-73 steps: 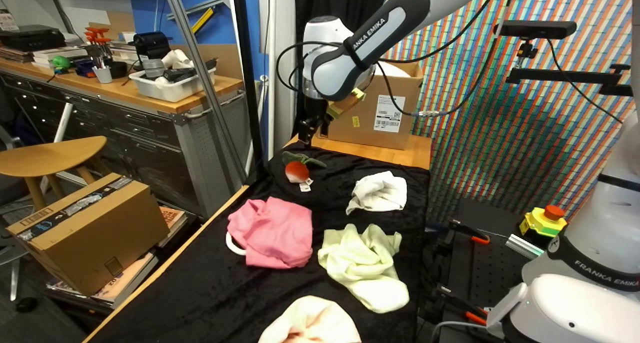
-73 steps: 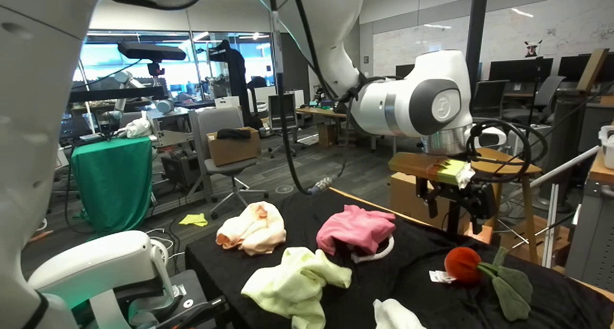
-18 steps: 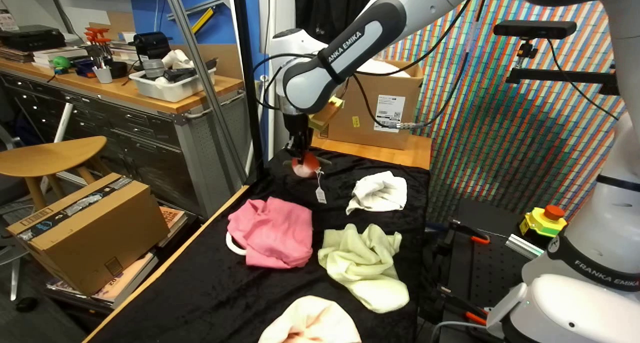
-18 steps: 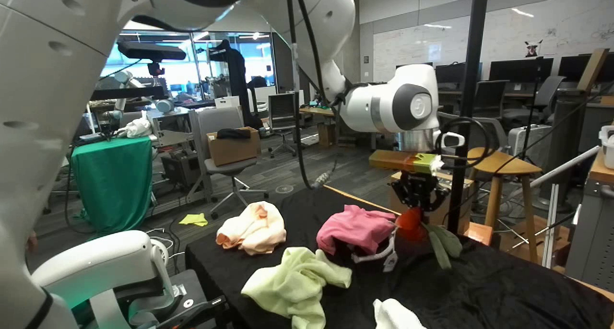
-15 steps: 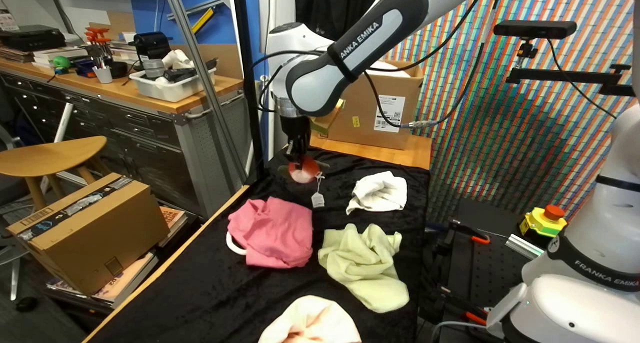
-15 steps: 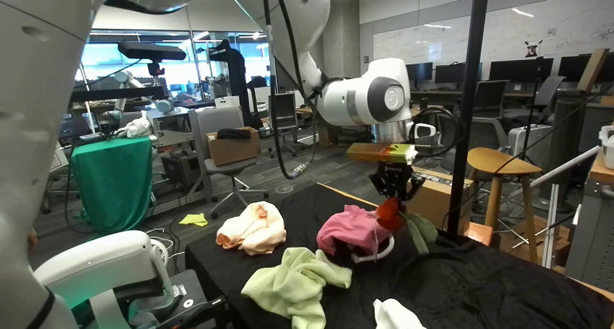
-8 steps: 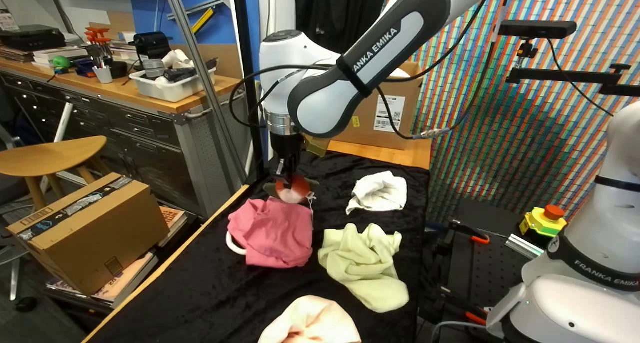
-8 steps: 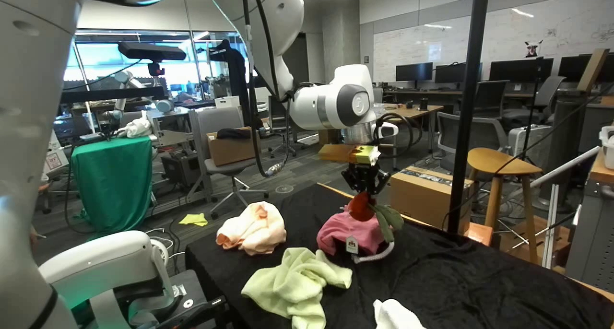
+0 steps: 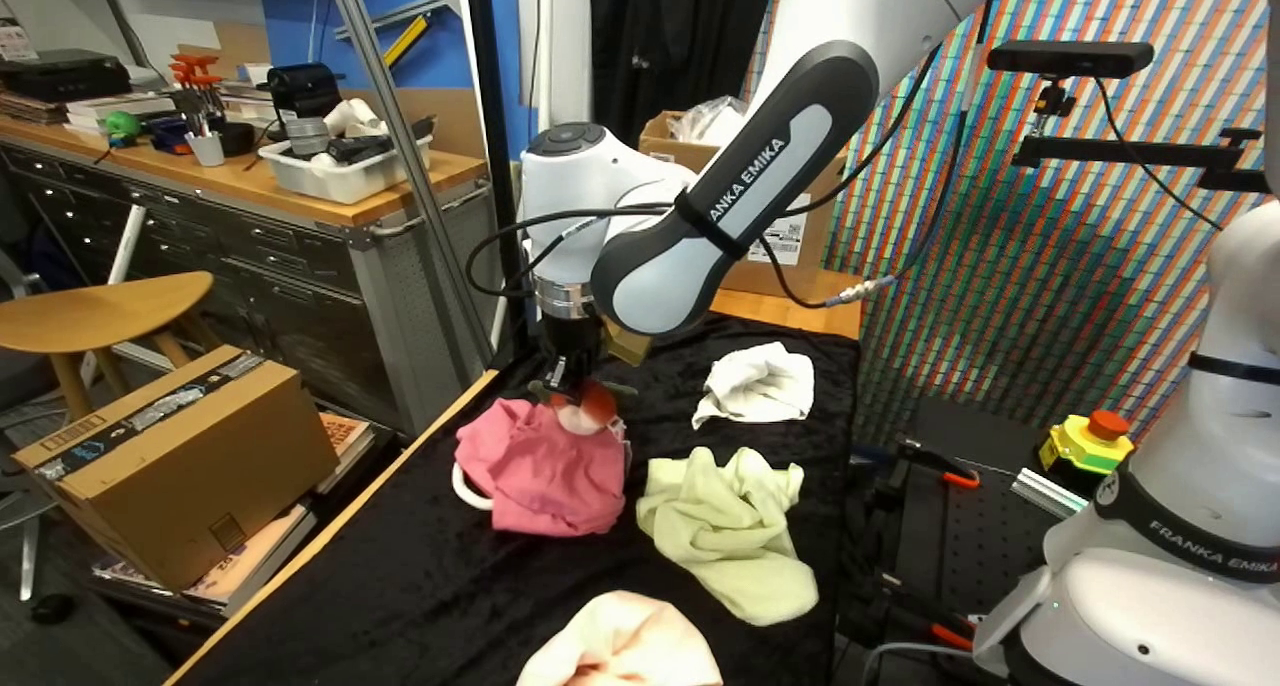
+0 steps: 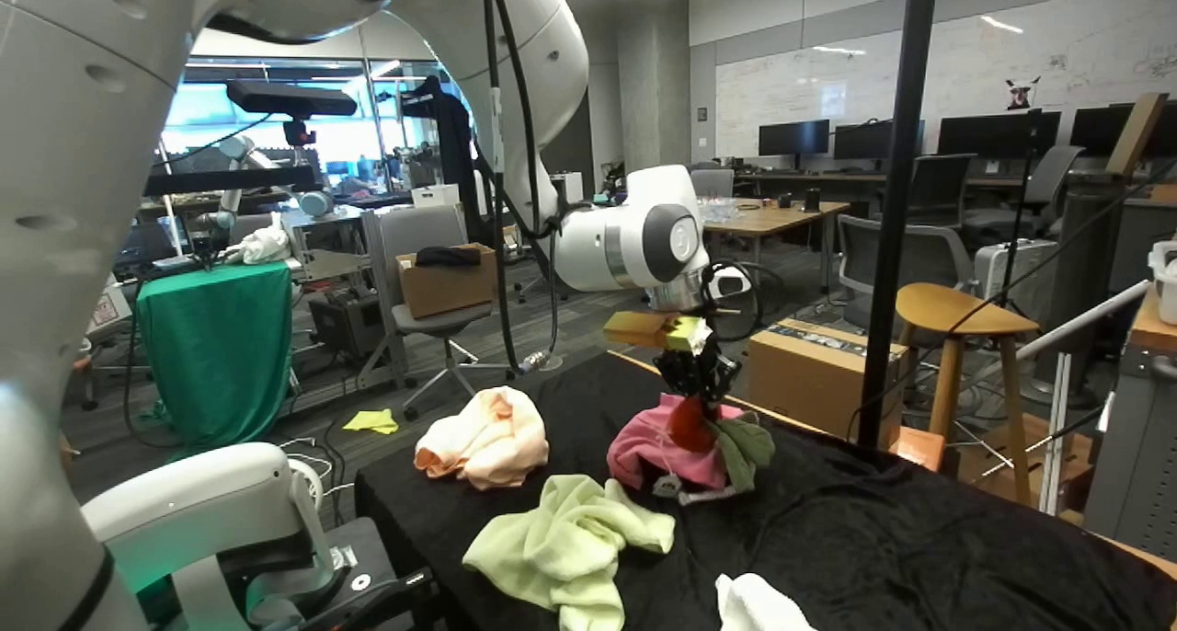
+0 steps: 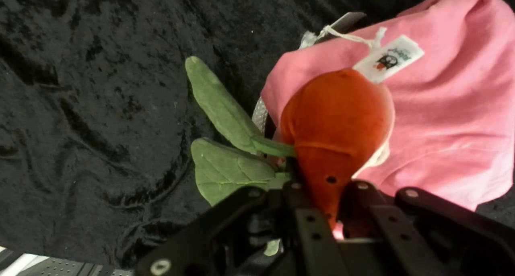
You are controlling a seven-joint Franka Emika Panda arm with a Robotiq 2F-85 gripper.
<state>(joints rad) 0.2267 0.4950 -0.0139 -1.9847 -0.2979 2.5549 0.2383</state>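
Gripper (image 11: 329, 187): as it hangs by the pink cloth (image 9: 555, 481), it pinches plush radish (image 11: 338, 111)
Green cloth (image 9: 725, 531): near pink cloth

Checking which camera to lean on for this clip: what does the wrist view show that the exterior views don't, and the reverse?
Wrist view only: the seam across the plush toy and the drawing on its white label, too small to make out elsewhere.
Exterior views only: the robot's arm, the peach cloth and the wooden stool.
Shared: the pincer shut on the plush toy, its green leaves, the pink cloth and the black cloth.
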